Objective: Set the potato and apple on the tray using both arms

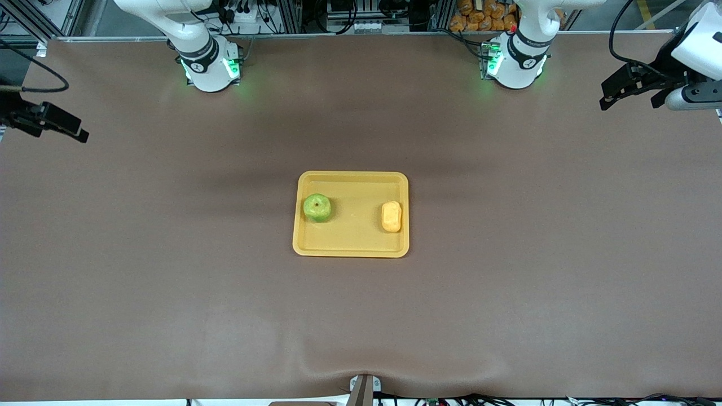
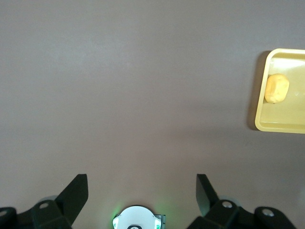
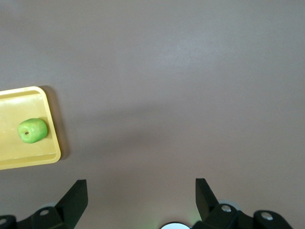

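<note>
Hanging high over the bare brown desk (image 1: 169,316) at the left arm's end, the left claw (image 1: 634,90) is released, its two black fingers spread wide with nothing between them; in the left wrist view the left claw (image 2: 143,191) frames only empty desk surface. The right claw (image 1: 51,121) sits likewise over the right arm's end of the desk, fingers parted and holding nothing, and the right wrist view shows the right claw (image 3: 141,193) above plain desk too. Both arms are drawn well away from the middle and the right one is still moving. Out from them, in the centre of the desk, lies the tray (image 1: 351,250), flat and yellow-orange with its low rim. The apple (image 1: 317,207) rests inside it, close to the rim on the side toward the right arm, stem dimple up; it shows in the right wrist view as the apple (image 3: 33,130) on the tray (image 3: 28,160). The potato (image 1: 391,216) rests inside the tray as well, near the rim on the side toward the left arm, seen from the left wrist as the potato (image 2: 277,88) on the tray (image 2: 279,126). The two lie well apart, neither touching the other. By my reading the task is complete: both items are on the tray, both claws are free, and nothing seems left to do.
</note>
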{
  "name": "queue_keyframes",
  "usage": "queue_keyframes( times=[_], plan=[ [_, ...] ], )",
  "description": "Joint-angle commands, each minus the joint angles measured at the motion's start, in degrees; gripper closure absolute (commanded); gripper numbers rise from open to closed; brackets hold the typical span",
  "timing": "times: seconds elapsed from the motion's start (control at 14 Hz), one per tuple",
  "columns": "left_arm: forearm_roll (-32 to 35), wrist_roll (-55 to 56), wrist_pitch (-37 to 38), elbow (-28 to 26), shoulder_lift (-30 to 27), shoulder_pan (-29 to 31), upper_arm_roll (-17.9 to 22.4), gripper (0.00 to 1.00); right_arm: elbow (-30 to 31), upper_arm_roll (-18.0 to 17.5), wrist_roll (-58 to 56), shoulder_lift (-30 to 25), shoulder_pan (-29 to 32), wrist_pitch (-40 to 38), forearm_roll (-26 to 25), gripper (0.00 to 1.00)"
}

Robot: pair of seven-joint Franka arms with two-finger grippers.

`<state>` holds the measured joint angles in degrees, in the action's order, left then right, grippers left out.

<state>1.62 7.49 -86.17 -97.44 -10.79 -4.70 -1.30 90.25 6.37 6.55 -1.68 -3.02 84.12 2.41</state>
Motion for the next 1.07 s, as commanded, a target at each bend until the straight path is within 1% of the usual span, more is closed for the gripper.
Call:
queue_keyframes(
  times=[0.0, 0.21, 0.43, 0.86, 1.0],
  plan=[
    [-0.48, -0.72, 0.48, 0.32, 0.94, -0.31, 0.60, 0.00, -2.18, -0.65, 0.75, 2.73, 1.96, -1.06, 1.45, 0.00],
    [-0.48, -0.46, 0.57, 2.60, 2.70, -0.40, 0.51, 0.00, -1.83, -0.92, 0.75, 2.73, 0.39, -2.20, 1.10, 0.00],
    [-0.31, -0.46, 0.91, 2.96, 3.06, -0.22, 0.51, 0.00, -1.39, -0.92, 0.75, 2.12, 0.91, -5.63, 1.10, 0.00],
    [-0.22, -0.29, 2.67, 4.01, 3.14, 0.22, 0.77, 0.00, -1.31, -0.92, 0.75, 1.50, 0.38, -5.98, 0.84, 0.00],
    [0.57, -0.29, 2.85, 4.10, 3.23, 0.22, 0.77, 0.00, 0.09, -0.92, 0.57, 0.71, 0.82, -6.95, 0.84, 0.00]
  ],
)
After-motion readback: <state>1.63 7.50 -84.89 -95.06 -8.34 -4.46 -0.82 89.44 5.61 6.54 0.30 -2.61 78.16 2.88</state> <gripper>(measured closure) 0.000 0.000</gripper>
